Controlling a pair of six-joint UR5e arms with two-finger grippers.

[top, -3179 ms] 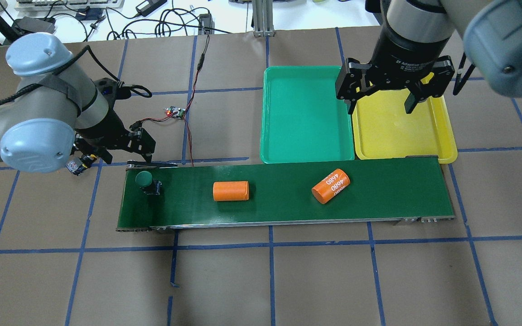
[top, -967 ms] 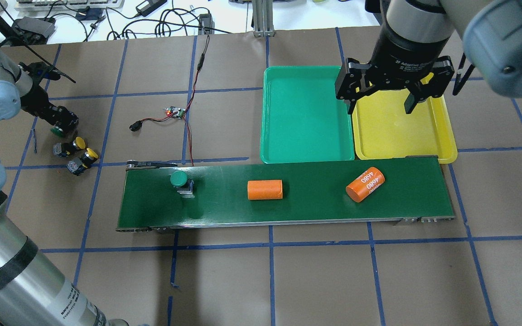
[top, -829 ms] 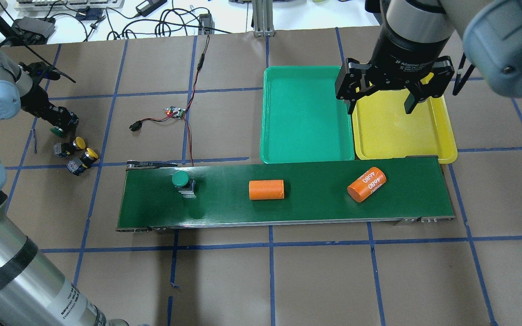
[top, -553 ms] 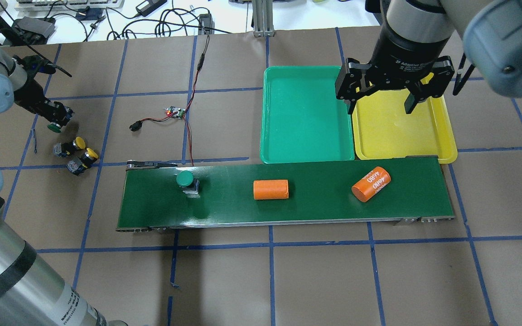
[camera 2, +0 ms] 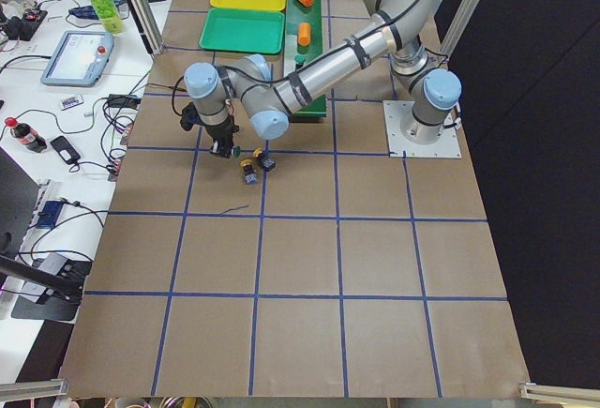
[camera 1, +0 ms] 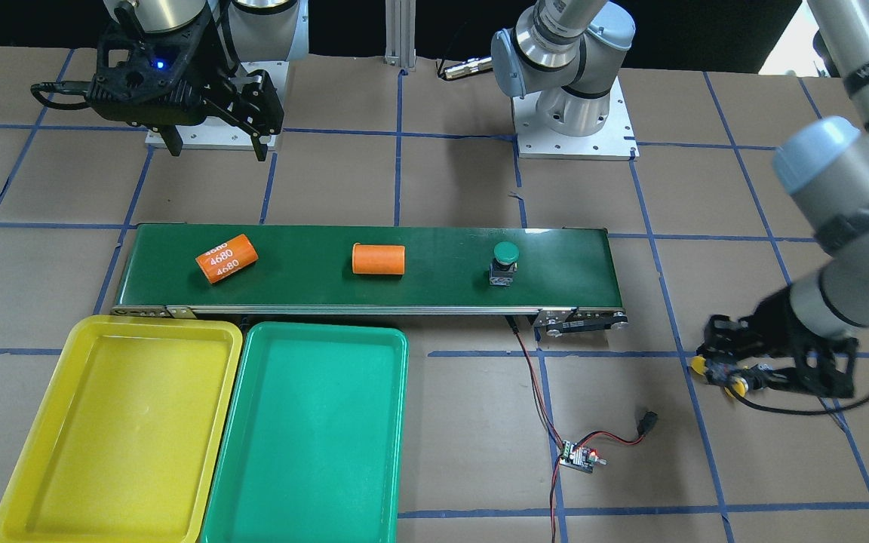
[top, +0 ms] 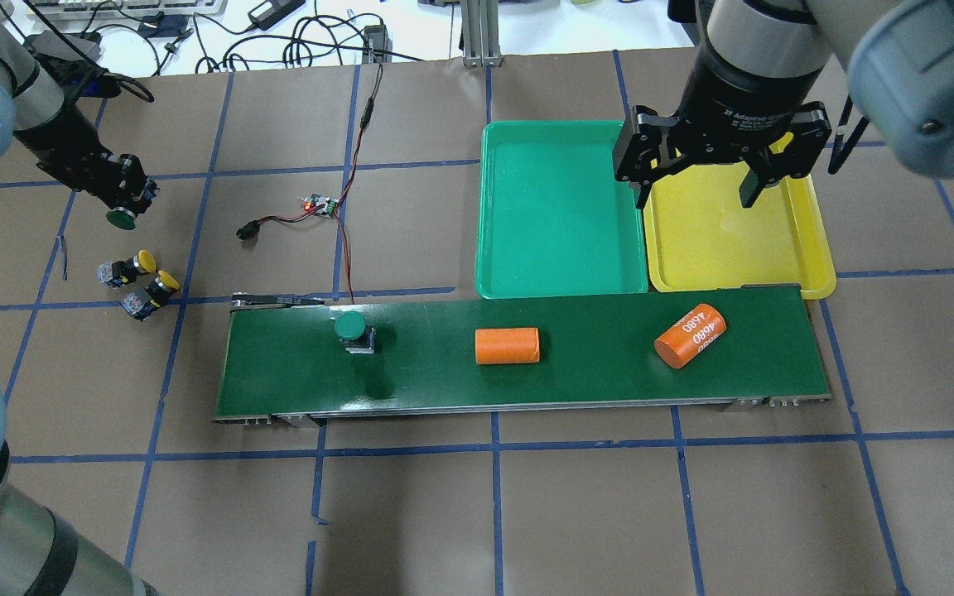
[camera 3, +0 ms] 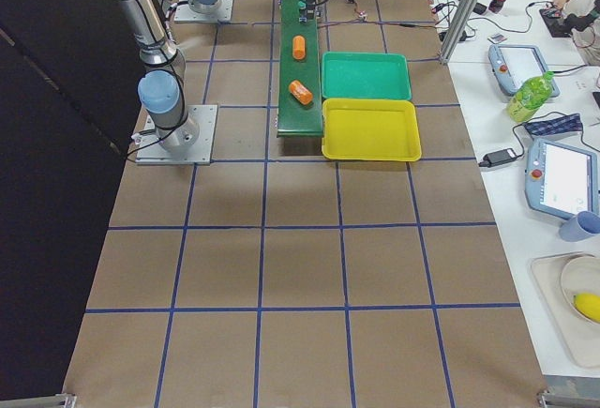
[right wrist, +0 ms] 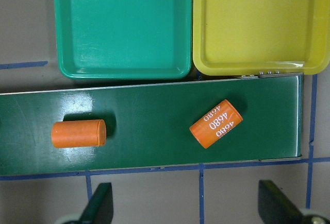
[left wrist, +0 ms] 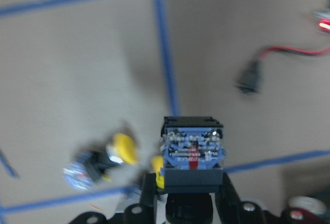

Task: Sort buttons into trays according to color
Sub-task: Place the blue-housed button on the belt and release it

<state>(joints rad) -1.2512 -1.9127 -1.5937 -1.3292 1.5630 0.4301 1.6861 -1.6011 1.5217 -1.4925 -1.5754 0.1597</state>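
Observation:
My left gripper [top: 123,201] is shut on a green button [top: 121,218] and holds it above the table, left of the belt; the left wrist view shows its black and blue body [left wrist: 193,154] between the fingers. Two yellow buttons [top: 133,266] [top: 154,290] lie on the table just below it. Another green button [top: 353,329] stands on the conveyor belt [top: 444,381]. My right gripper [top: 696,178] is open and empty above the belt; the green tray [top: 560,207] and yellow tray [top: 734,240] are both empty.
Two orange cylinders [top: 508,346] [top: 691,335] lie on the belt, the right one marked 4680. A small circuit board with red and black wires [top: 320,205] lies on the table between my left gripper and the trays.
My left gripper has left the belt's end, closed on the green button beside the yellow ones and raised it. The belt has carried its green button and both cylinders to the right.

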